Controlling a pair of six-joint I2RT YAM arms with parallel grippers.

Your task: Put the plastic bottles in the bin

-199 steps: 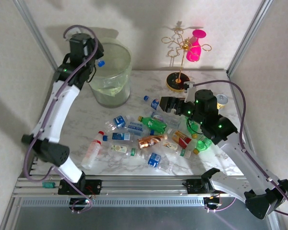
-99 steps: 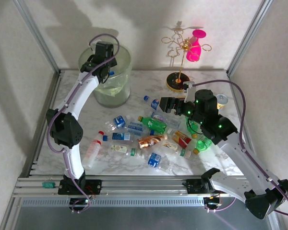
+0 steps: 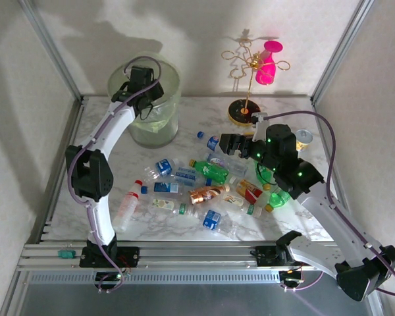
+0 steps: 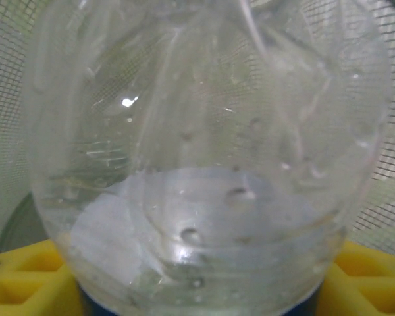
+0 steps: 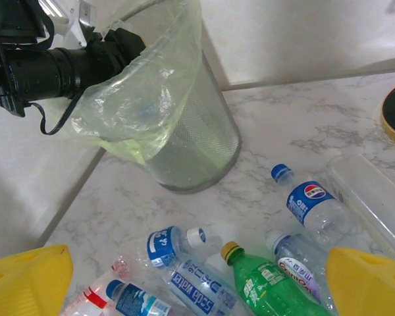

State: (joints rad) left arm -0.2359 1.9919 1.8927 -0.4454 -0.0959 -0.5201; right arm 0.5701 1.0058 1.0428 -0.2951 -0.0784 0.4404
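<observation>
Left pincer [image 3: 142, 97] at mouth of bin [image 3: 159, 135], back left on marble surface [image 3: 151, 227]. Yellow fingers [image 4: 26, 276] flank a clear plastic bottle [image 4: 197, 164] above the liner [image 5: 118, 105]; gripped or let go, cannot tell. Right pincer [image 3: 227, 143] spread wide, nothing between its fingers, hovering over loose plastic bottles [image 3: 207, 194] lying mid-surface

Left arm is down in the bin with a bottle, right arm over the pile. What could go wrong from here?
1. The left tool sits inside the bin, beside its loose liner; pulling out might snag the liner and tip the bin.
2. The clear bottle lies between the yellow fingers; it may hang there instead of dropping.
3. The right tool is open above crowded bottles; a grab could scatter neighbours.
</observation>
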